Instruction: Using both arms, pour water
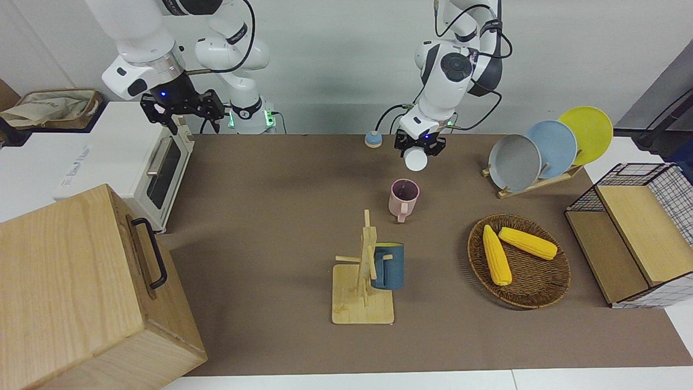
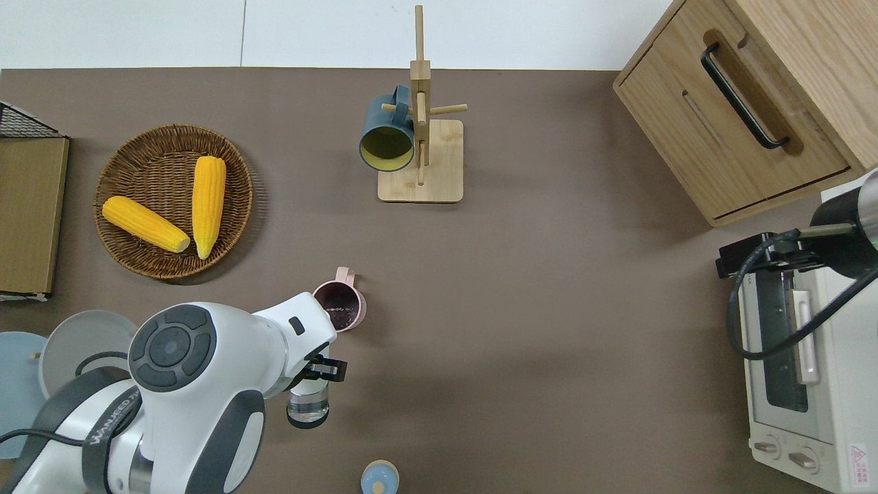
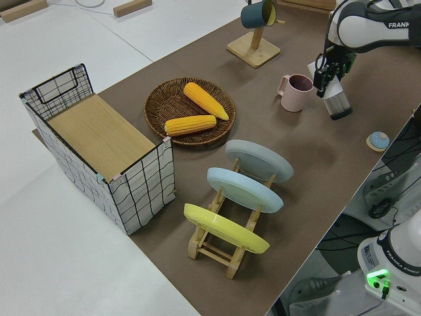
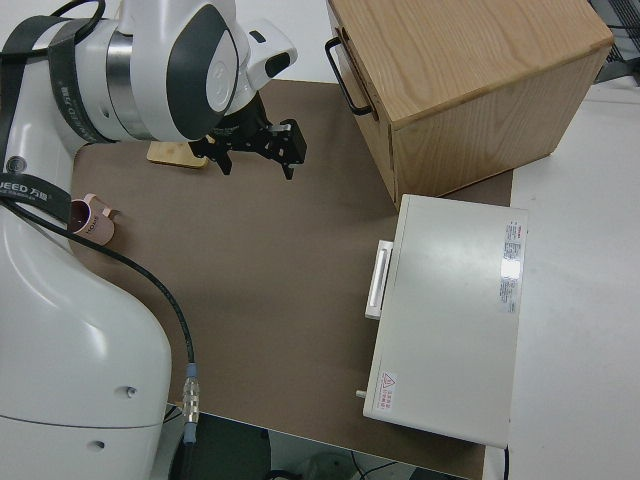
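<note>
**Here, a bottle is held tilted beside the pink mug, the pour unfinished**

Nearest the robots, a small blue cap is seen lying on the brown worktop. Just farther out, the left hand is closed round a clear bottle, which is carried in the air and tipped, its white end turned toward the pink mug. The mug stands upright on the worktop, and a dark inside is shown; whether water has reached it cannot be told. The bottle is judged to be uncapped and brought close, so that the pouring itself, or its completion, is what remains. The right hand is parked, its fingers spread apart and empty, by the white toaster oven. Farther from the robots a wicker basket with two corn cobs is set, and farthest a wooden mug stand bearing a blue mug.
</note>
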Action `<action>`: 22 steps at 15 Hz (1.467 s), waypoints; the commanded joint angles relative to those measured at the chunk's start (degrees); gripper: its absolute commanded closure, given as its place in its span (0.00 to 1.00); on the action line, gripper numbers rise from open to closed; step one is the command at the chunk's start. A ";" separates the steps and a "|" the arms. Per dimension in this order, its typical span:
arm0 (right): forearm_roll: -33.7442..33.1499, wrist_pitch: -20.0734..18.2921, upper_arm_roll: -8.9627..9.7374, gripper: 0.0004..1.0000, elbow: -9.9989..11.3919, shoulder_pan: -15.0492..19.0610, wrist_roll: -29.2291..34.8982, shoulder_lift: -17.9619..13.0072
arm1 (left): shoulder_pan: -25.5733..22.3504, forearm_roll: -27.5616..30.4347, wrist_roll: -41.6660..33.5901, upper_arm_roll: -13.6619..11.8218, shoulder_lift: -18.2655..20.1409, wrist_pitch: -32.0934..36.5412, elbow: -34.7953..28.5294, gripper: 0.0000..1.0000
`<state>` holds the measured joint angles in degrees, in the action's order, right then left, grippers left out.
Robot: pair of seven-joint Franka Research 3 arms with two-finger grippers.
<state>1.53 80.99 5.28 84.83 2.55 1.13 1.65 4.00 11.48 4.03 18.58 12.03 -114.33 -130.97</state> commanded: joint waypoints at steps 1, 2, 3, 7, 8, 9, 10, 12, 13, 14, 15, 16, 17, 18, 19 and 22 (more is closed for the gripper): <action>1.02 0.13 0.00 0.01 0.33 0.35 -1.30 -0.60 | 0.31 0.64 1.15 -0.12 6.32 -8.33 -6.81 1.00; 1.02 0.13 0.00 0.01 0.33 0.35 -1.30 -0.60 | 0.57 1.60 1.15 -0.12 8.00 -10.54 -8.84 1.00; 1.02 0.13 0.00 0.01 0.24 0.35 -1.30 -0.60 | 0.66 2.31 1.15 -0.12 9.49 -12.56 -10.77 1.00; 1.02 0.13 0.00 0.01 0.24 0.35 -1.30 -0.60 | 0.92 3.64 1.33 0.58 10.91 -19.60 -13.86 1.00; 1.02 0.13 0.00 0.01 0.24 0.35 -1.30 -0.60 | 1.01 3.64 1.33 0.67 11.78 -20.57 -15.18 1.00; 1.02 0.13 0.00 0.01 0.33 0.35 -1.30 -0.60 | 1.01 3.64 1.42 0.58 13.10 -21.80 -16.67 1.00; 1.02 0.13 0.00 0.01 0.24 0.35 -1.30 -0.60 | 0.92 3.64 1.42 0.58 13.72 -22.60 -17.73 1.00; 1.02 0.13 0.00 0.01 0.33 0.35 -1.30 -0.60 | 0.05 3.64 1.33 0.24 13.64 -22.87 -17.65 1.00; 1.02 0.13 0.00 0.01 0.24 0.35 -1.30 -0.60 | -0.83 3.64 1.07 -0.12 13.64 -23.13 -17.65 1.00; 1.02 0.13 0.00 0.01 0.33 0.35 -1.30 -0.60 | -3.19 3.38 0.46 -0.38 13.55 -23.39 -17.30 1.00; 1.02 0.13 0.00 0.01 0.33 0.35 -1.30 -0.60 | -5.38 2.85 0.36 -0.38 13.29 -24.09 -17.04 1.00; 1.02 0.13 0.00 0.01 0.33 0.35 -1.30 -0.60 | -6.97 2.58 -0.07 -0.38 12.68 -26.01 -16.69 1.00; 1.02 0.13 0.00 0.01 0.33 0.35 -1.30 -0.60 | -8.55 2.58 -0.34 -0.38 12.15 -28.38 -16.60 1.00; 1.02 0.13 0.00 0.01 0.24 0.35 -1.30 -0.60 | -10.49 2.49 -0.52 -0.30 11.88 -30.32 -16.51 1.00; 1.02 0.13 0.00 0.01 0.24 0.35 -1.30 -0.60 | -13.20 1.28 -0.60 -0.29 11.79 -32.34 -15.20 1.00; 1.02 0.13 0.00 0.01 0.24 0.35 -1.30 -0.60 | -19.19 -1.81 -0.60 -0.29 10.31 -32.71 -8.71 1.00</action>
<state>1.53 80.99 5.28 84.83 2.55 1.07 1.65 -9.97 12.38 3.72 18.10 23.06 -146.59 -146.26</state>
